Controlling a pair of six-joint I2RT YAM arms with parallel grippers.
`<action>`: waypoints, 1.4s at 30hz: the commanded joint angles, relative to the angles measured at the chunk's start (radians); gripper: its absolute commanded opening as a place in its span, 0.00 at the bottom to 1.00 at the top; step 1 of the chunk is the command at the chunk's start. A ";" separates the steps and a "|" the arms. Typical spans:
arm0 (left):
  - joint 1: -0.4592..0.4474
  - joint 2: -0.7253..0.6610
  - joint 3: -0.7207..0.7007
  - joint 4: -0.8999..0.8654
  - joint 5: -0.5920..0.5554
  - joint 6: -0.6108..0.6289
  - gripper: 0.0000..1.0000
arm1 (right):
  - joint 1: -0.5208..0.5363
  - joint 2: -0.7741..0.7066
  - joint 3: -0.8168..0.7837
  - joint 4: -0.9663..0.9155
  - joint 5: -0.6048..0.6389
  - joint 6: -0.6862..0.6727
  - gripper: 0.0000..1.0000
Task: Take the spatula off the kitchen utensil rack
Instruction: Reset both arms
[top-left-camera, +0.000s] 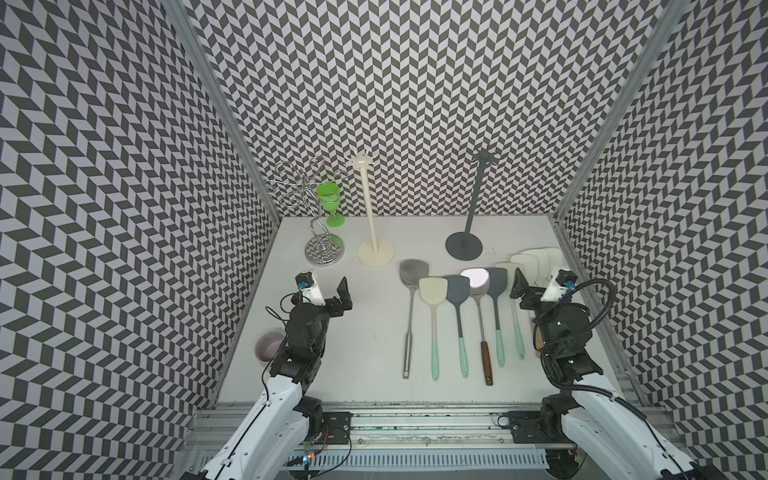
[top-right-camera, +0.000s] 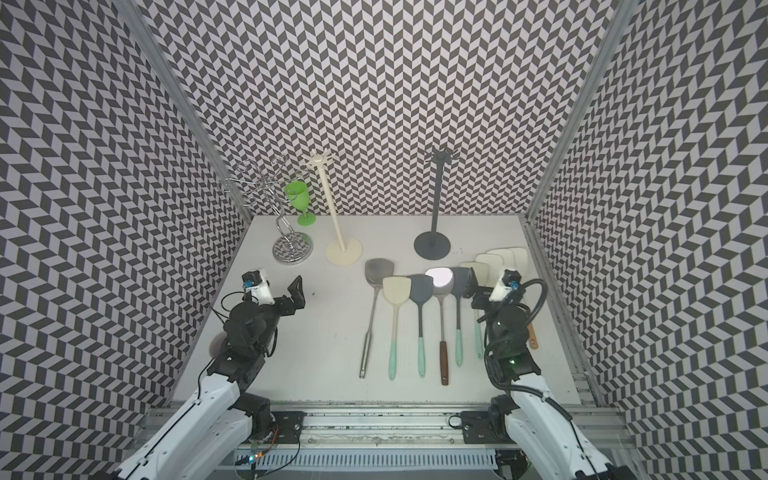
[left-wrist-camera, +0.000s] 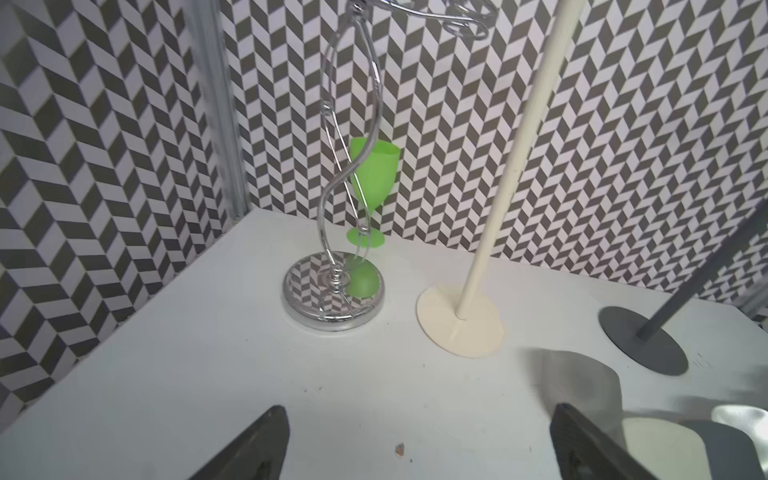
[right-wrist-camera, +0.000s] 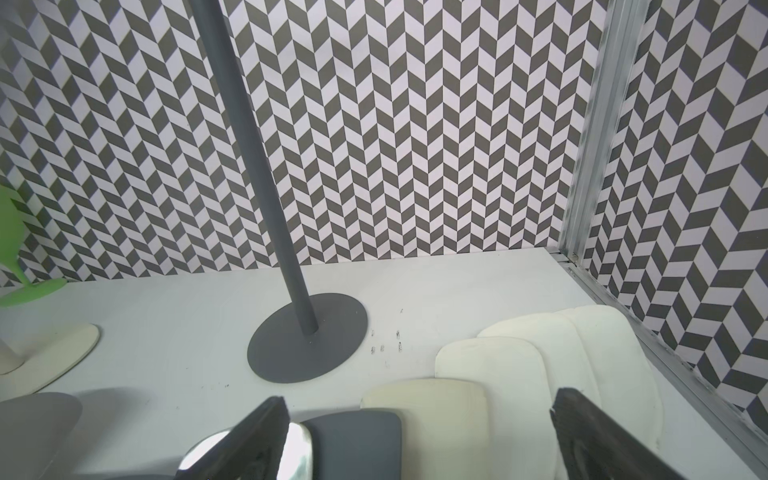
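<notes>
Status: no spatula on either rack. Cream rack (top-left-camera: 375, 216) and grey rack (top-left-camera: 473, 208) both stand with bare hooks. The row of spatulas (top-left-camera: 457, 289) lies flat on the table (top-left-camera: 365, 332), heads toward the racks, so the removal looks done (or there was nothing to pull).

Left gripper (left-wrist-camera: 417, 409) has its jaws apart and empty, low over bare table. Right gripper (right-wrist-camera: 417, 401) is also spread wide and empty, hanging right over the spatula heads.

Risks:
- The right gripper sits just above the shiny steel head (top-left-camera: 475, 277) and the stacked cream heads (right-wrist-camera: 540, 365). A low move would likely scatter the row.
- Both racks are tall poles on small bases, so a brush from either arm could tip them.
- The chrome wire stand (top-left-camera: 324, 249) and green goblet (top-left-camera: 328, 197) are near the left arm's forward path, and the goblet looks light and easy to knock over.
</notes>
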 joint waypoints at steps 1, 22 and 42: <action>-0.006 0.013 -0.005 -0.017 0.044 -0.018 0.22 | -0.008 -0.009 -0.009 0.029 -0.013 -0.003 1.00; 0.014 -0.513 -0.166 -0.038 0.075 0.025 0.65 | -0.009 -0.139 0.130 -0.173 -0.091 -0.051 1.00; -0.042 -1.171 -0.521 0.194 0.237 0.113 1.00 | -0.008 -0.420 0.155 -0.310 0.129 -0.020 1.00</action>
